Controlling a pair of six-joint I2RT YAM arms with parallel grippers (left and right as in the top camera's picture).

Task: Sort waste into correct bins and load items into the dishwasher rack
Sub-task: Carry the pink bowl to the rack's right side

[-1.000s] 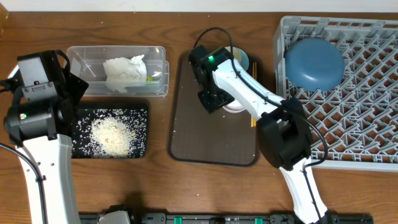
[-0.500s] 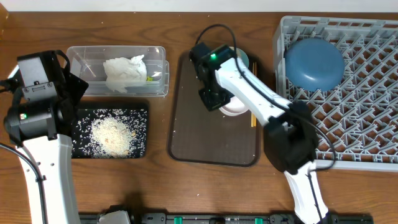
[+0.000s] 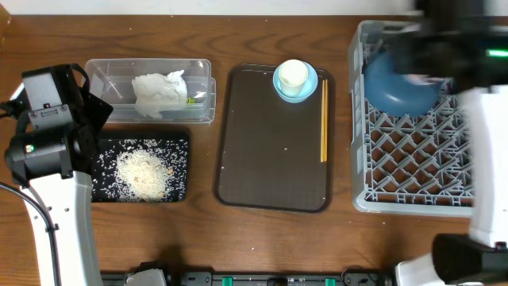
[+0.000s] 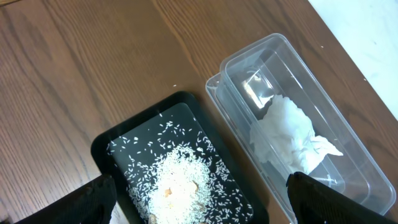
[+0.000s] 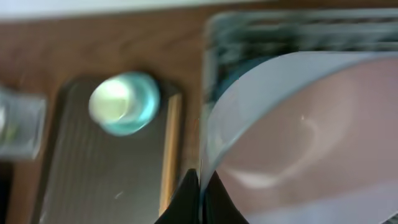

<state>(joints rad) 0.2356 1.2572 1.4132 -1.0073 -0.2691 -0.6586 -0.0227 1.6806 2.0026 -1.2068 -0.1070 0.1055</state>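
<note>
Now the right gripper (image 5: 200,186) pinches the rim of the white-pinkish bowl (image 5: 292,137), blurred, at the upper right over the dishwasher rack (image 3: 413,159), near the dark-blue bowl (image 3: 397,91). The left gripper (image 4: 200,190) hangs spread wide above the black tray (image 4: 109,146) of rice (image 4: 177,180).

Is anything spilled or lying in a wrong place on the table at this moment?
Only a small thing: one white speck, probably a rice grain, lies on the brown serving tray, apart from the rice in the black tray. Otherwise nothing else stands out.
</note>
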